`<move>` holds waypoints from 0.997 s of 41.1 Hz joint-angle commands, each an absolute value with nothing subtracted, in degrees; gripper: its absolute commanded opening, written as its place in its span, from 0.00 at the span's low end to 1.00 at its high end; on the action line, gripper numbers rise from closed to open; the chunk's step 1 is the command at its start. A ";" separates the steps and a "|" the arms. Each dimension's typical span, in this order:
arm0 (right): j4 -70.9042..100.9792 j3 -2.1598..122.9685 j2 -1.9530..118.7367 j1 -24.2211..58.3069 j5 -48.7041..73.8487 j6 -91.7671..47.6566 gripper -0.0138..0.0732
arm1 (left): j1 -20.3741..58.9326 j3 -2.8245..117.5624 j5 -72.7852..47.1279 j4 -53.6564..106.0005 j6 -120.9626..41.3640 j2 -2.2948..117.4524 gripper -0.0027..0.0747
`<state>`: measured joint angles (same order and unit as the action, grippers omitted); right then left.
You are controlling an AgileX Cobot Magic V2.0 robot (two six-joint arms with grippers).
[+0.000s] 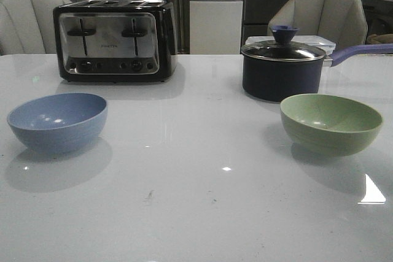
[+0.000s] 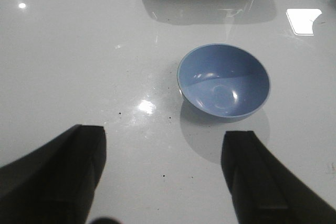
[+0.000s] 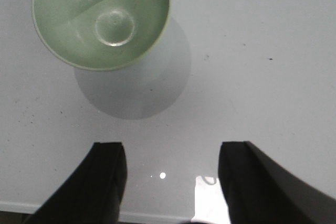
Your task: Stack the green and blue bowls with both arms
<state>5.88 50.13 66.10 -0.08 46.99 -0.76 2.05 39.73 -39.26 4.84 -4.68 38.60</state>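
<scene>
Above the table [image 1: 196,213], left claw [image 2: 163,177] spread (empty), blue bowl [image 2: 224,81] ahead

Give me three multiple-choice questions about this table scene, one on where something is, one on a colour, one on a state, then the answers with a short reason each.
1. Where does the saucepan stand?
A. Behind the green bowl
B. Inside the blue bowl
C. On top of the toaster

2. What colour is the bowl ahead of the left gripper?
A. Red
B. Blue
C. Yellow

3. What state is the right gripper in?
A. Shut on the green bowl
B. Shut on the saucepan handle
C. Open, holding nothing

Answers:
1. A, since the front view shows the lidded pan just behind the green bowl, on the robot's right side.
2. B, since the left wrist view shows the blue bowl beyond the spread fingers.
3. C, since the right wrist view shows its fingers wide apart over bare table, the green bowl untouched beyond them.
</scene>
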 commanded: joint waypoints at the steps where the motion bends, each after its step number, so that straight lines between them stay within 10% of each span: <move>1: 9.07 55.70 71.22 -0.38 44.10 -3.53 0.72 | 2.46 41.38 -35.11 5.11 -4.08 38.82 0.71; 22: 10.90 74.20 97.83 -0.38 44.83 -5.68 0.71 | 2.46 41.38 -35.11 5.11 -4.08 38.82 0.71; 41: 10.28 79.09 106.76 -0.38 44.67 -5.73 0.47 | 2.46 41.38 -35.11 5.11 -4.08 38.82 0.71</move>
<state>10.27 77.16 109.43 -0.08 46.03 -4.92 2.05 39.73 -39.26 4.84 -4.68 38.60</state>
